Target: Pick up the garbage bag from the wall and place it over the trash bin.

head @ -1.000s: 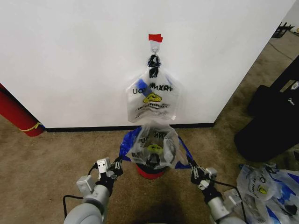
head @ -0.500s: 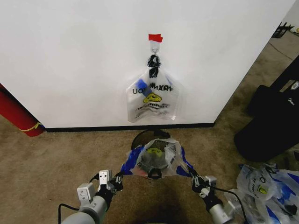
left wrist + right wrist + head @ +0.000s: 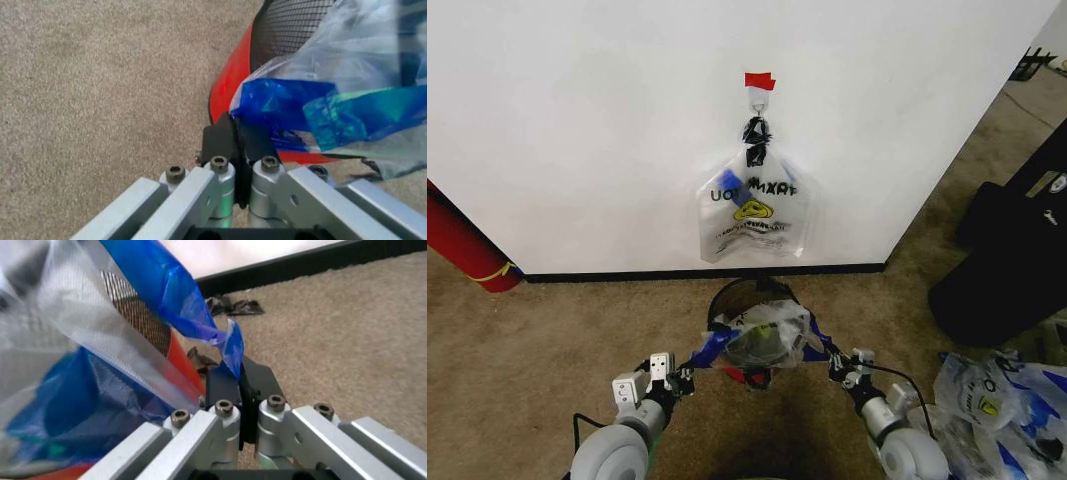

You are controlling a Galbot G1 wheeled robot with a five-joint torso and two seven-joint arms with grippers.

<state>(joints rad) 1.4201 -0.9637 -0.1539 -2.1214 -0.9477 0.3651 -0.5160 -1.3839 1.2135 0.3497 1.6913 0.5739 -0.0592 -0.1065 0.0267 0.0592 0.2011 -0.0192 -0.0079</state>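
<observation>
The garbage bag [image 3: 764, 335], clear plastic with blue handles, is stretched between my two grippers over the near side of the trash bin [image 3: 745, 295]. The bin's black mesh rim shows behind the bag. My left gripper [image 3: 685, 373] is shut on the bag's left blue handle [image 3: 283, 107], beside the bin's red base [image 3: 229, 95]. On the other side, my right gripper [image 3: 838, 363] is shut on the right blue handle [image 3: 200, 325], next to the bin's mesh [image 3: 137, 310]. A second bag alike [image 3: 755, 215] hangs from the hook [image 3: 757, 100] on the wall [image 3: 577, 130].
A large red cylinder [image 3: 462, 245] leans at the wall on the left. A bulky black object [image 3: 1017, 250] stands on the right. A pile of similar bags [image 3: 997, 400] lies on the carpet at the lower right. A black baseboard [image 3: 627, 274] runs along the wall.
Both grippers drew the bag down and toward me. It hid the bin's far rim before; now the rim shows behind it.
</observation>
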